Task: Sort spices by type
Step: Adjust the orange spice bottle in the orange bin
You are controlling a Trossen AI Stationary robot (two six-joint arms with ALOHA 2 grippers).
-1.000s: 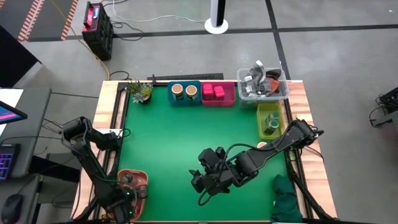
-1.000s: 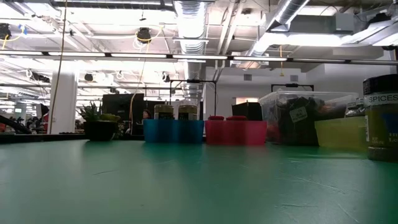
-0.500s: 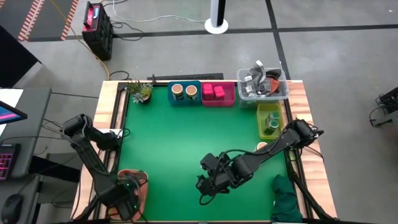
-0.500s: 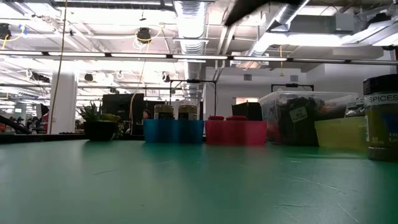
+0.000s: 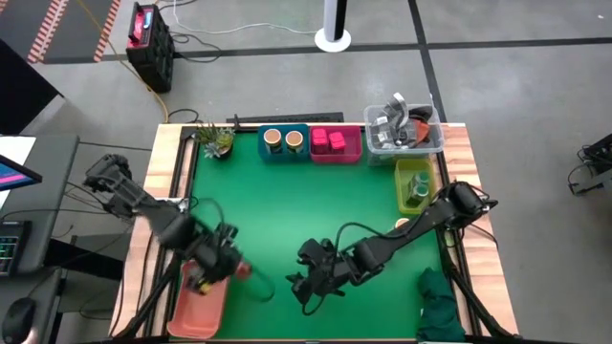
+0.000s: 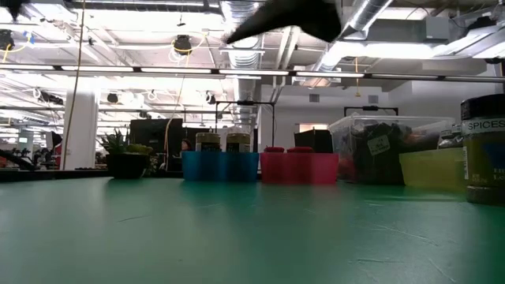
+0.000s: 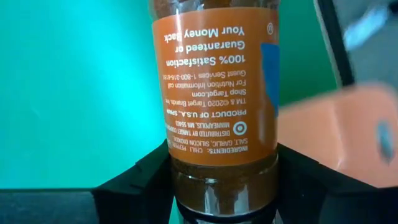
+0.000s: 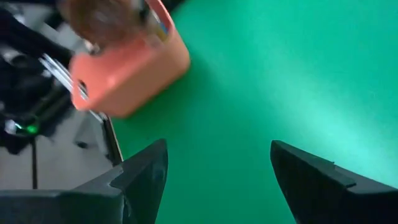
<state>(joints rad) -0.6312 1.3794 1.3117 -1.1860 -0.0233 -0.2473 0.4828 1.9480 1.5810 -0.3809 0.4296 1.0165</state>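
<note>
- Left gripper [image 5: 218, 268] is clamping an orange-labelled spice jar [image 7: 214, 93] above the orange bin [image 5: 198, 304], at the counter's [image 5: 287, 210] near-left corner.
- Right gripper [image 5: 308, 282] is hovering mid-counter, fingers spread and holding nothing.
- Jar appears held near its cap end, though blur hides exact contact; risk: it is tilting or slipping during transport.
- Second risk: the arms are working close together, so a crossing path could cause a collision.
</note>
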